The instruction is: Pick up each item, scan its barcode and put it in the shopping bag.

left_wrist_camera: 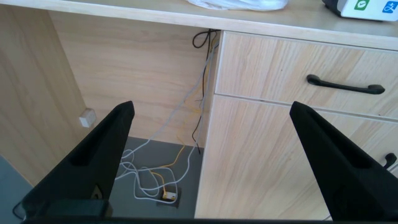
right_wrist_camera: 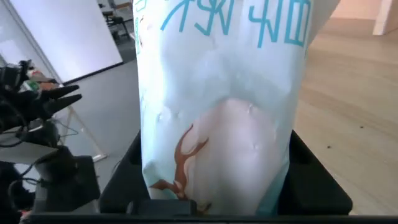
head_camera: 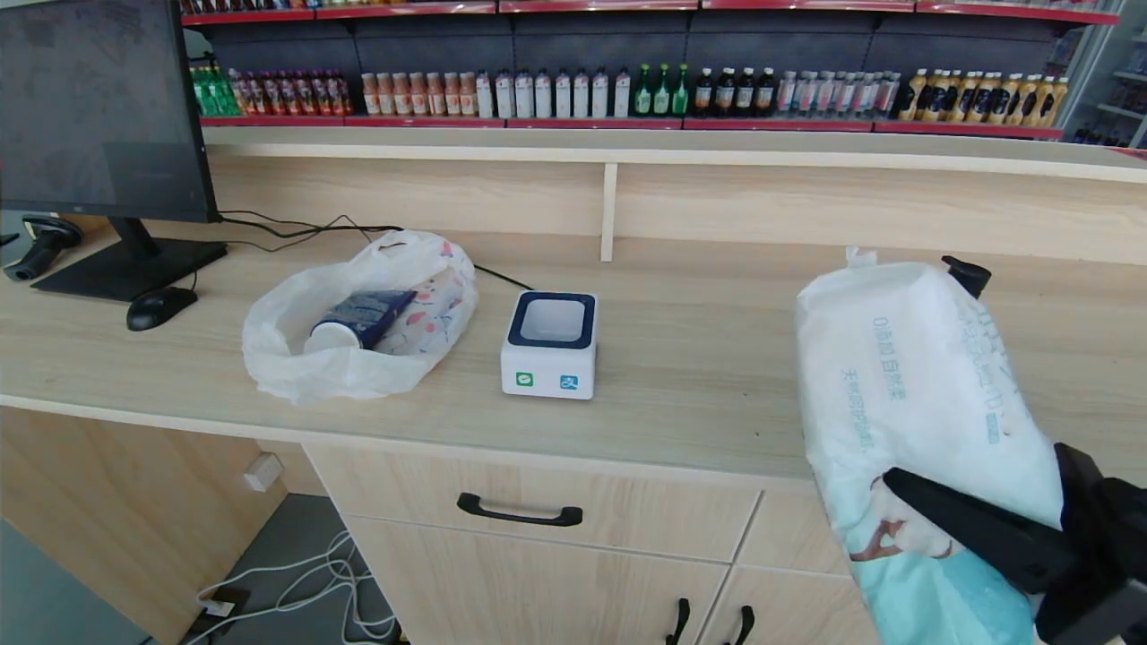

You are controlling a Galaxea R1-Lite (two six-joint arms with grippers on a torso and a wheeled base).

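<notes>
Jaws of right gripper (head_camera: pixel 981 497) closed on the lower end of a soft white-and-teal pack (head_camera: pixel 914 376), held tilted above the counter's (head_camera: pixel 699 358) right front edge. Jaws of left gripper (left_wrist_camera: pixel 211 109) spread wide, holding nothing, low before the drawer front (left_wrist_camera: pixel 298 62). Scanner (head_camera: pixel 549 345) mid-counter, well left of pack. Shopping bag (head_camera: pixel 296 358) just left of scanner, holding apparently a dark blue pouch (head_camera: pixel 363 318).

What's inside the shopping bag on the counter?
Inside the shopping bag lies a dark blue item with a white end. Anything beneath it is hidden by the item and the bag's plastic.
</notes>
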